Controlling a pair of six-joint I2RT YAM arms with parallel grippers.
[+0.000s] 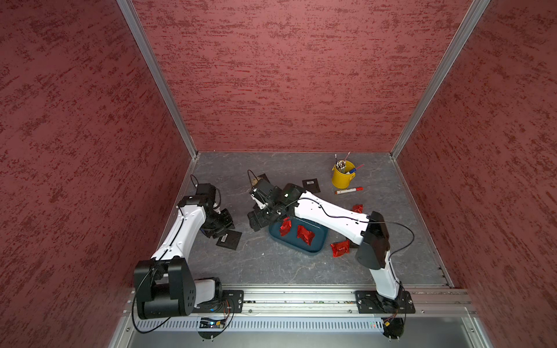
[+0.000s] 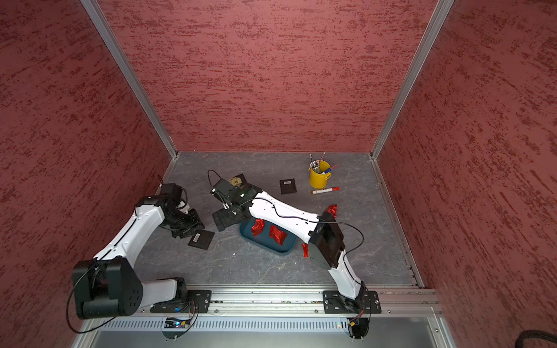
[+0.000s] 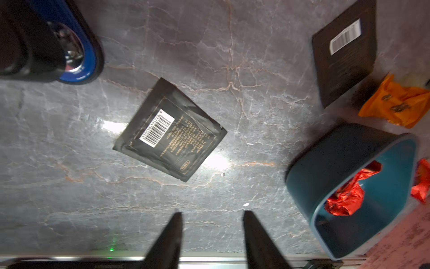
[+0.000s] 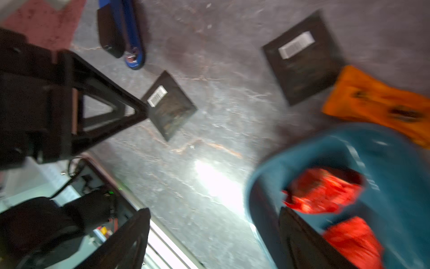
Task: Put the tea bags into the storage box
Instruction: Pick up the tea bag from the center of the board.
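**Ready for the next grab**

Our left gripper (image 3: pixel 212 213) has its fingers a little apart and empty. They hang well up, just short of a black bag (image 3: pixel 169 130) flat on the table (image 3: pixel 232 69), so we think we grab it next. A flat bag is hard to pinch, so we aim for an edge. Our right gripper (image 4: pixel 214 209) hangs wide and empty at the edge of the box (image 3: pixel 325 167), where two red bags (image 1: pixel 305 234) lie. Bare table runs from bag to box

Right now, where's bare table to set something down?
Free: the strip between storage box and front rail; the back edge left of the yellow cup. Crowded: behind the box, among black packets and orange wrapper.
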